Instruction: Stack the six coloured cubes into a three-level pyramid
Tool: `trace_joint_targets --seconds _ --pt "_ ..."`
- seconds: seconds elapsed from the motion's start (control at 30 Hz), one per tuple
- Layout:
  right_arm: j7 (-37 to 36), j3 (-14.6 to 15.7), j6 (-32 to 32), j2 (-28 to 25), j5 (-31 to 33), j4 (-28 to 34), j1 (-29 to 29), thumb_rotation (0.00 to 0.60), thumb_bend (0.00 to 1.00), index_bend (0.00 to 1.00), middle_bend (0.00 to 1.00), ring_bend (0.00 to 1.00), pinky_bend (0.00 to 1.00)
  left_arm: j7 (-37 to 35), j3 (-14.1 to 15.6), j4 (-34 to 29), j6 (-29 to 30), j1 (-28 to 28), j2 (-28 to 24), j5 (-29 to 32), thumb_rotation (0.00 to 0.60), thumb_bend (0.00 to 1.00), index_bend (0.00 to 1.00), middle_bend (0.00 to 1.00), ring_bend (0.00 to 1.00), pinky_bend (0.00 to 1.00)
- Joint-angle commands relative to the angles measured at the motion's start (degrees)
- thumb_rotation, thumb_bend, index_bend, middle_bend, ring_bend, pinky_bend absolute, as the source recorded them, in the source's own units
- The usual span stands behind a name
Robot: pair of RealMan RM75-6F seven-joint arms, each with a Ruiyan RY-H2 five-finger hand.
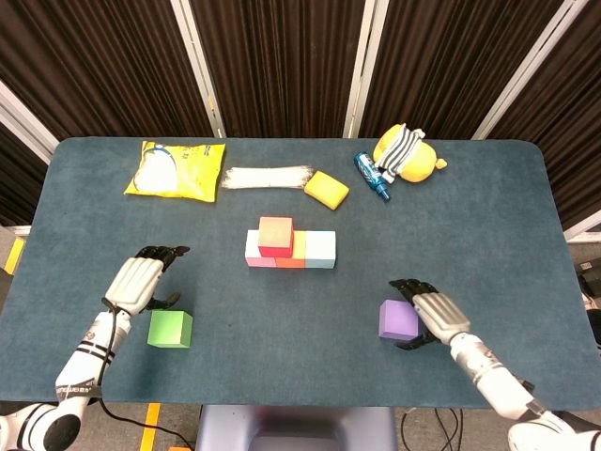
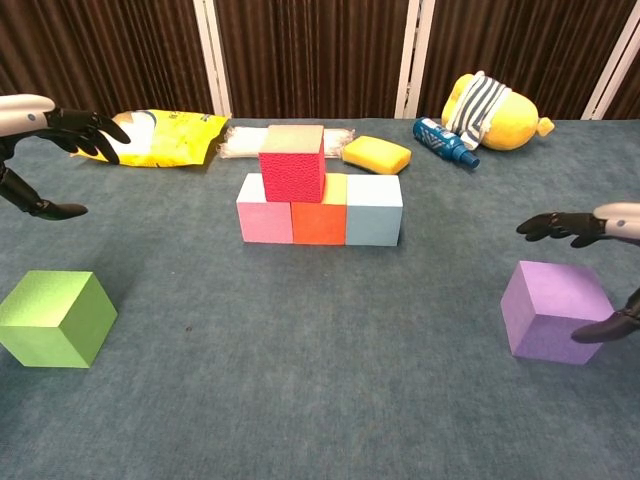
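blue table (image 1: 488, 216) carries cubes (image 1: 290, 243), sponge (image 1: 326, 189), plush toy (image 1: 407, 154).

White-backed left hand (image 1: 134, 283), black fingers (image 1: 155, 253)

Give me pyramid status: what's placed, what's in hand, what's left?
Done: base row of pink foam cube, orange foam cube and light blue foam cube, with the red foam cube on top. In hand: nothing; the right robot hand is open around the purple foam cube, the left robot hand open above the green foam cube. Left: both those cubes.
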State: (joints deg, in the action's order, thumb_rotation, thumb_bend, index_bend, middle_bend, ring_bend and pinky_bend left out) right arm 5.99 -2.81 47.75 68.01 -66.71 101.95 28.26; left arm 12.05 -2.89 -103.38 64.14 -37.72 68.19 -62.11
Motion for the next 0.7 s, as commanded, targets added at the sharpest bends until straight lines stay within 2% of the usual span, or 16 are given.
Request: trace_joint_targets --seconds 0.03,0.47,0.7 --pt "2.6 0.0 0.7 2.4 2.2 -1.4 0.7 0.528 0.18 0.16 0.18 0.06 0.21 -0.9 -0.4 0.3 -0.5 0.4 0.1 -0.7 0.600 0.30 0.17 0.22 0.18 0.16" --pt "7.3 0.7 3.8 5.0 6.8 -2.7 0.7 0.529 0.18 0.25 0.20 0.08 0.23 -3.1 -1.3 0.0 -1.3 2.1 -0.3 -3.4 0.600 0.30 0.17 0.22 0.18 0.16" --pt "6.9 0.2 5.5 6.7 7.3 -3.8 0.3 0.545 0.18 0.40 0.24 0.11 0.25 -3.2 -1.9 -0.6 -1.6 2.7 -0.5 -3.9 0.600 0.30 0.16 0.22 0.18 0.16"
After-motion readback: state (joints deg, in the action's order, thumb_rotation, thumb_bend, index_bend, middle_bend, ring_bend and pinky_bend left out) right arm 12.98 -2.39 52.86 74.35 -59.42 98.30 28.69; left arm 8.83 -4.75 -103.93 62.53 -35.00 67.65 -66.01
